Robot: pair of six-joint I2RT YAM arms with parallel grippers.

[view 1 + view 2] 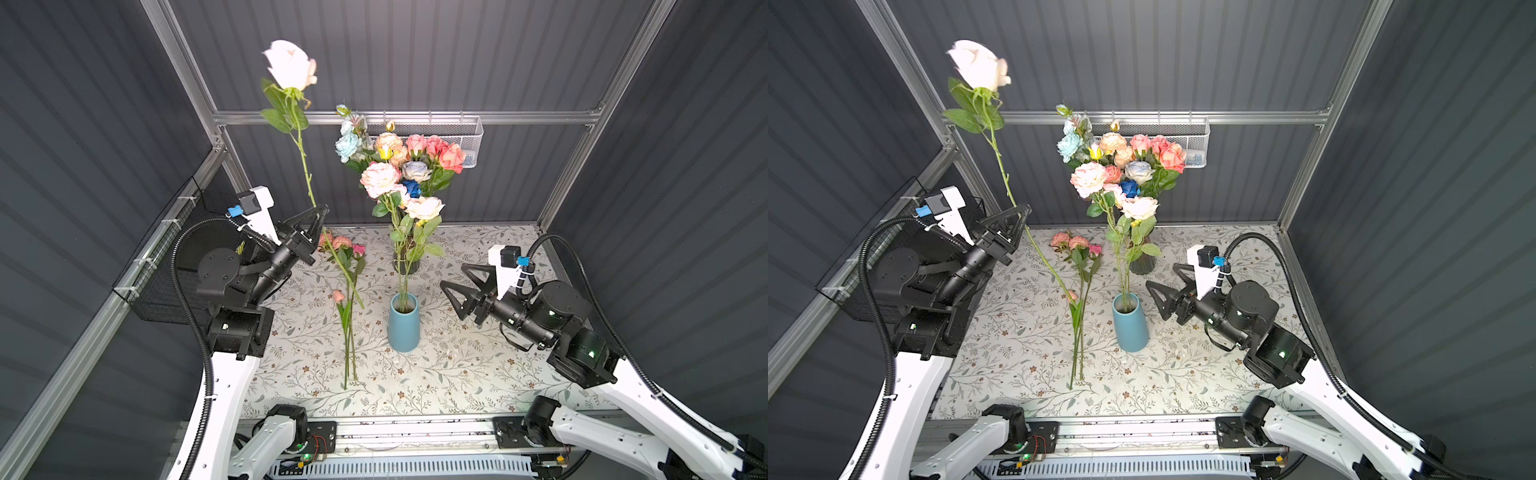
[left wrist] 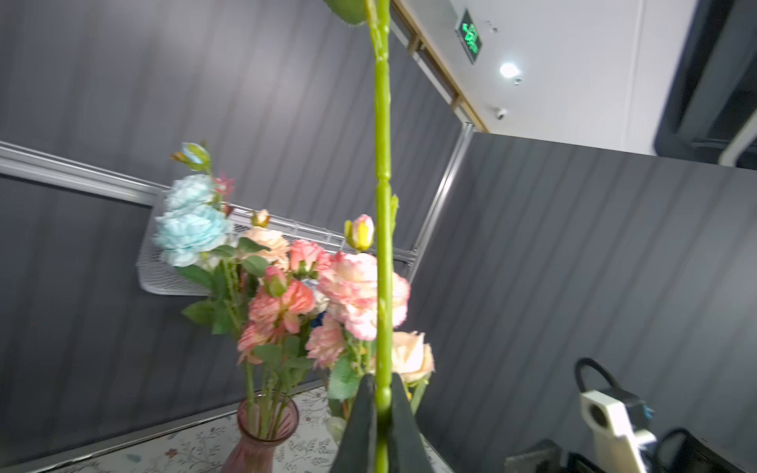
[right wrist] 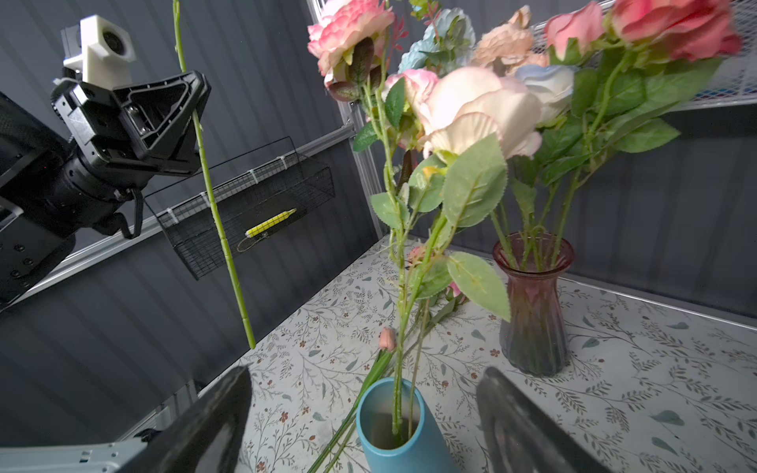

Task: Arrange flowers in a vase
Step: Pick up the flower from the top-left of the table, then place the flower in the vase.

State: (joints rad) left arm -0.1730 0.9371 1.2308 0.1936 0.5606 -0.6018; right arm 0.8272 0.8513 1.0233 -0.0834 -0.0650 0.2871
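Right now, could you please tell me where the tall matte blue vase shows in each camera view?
In a top view: the blue vase stands just right of centre, lower half.
In a top view: just left of centre, lower half.
Left wrist: not in it.
Right wrist: bottom edge, centre.
Shared landmark: the pink glass vase of flowers.

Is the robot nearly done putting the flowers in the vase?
Not yet. Done: a couple of flowers stand in the blue vase. In hand: the left gripper is shut on the stem of a pale rose, held high; the right gripper is open. Left: pink flowers lie on the tablecloth.
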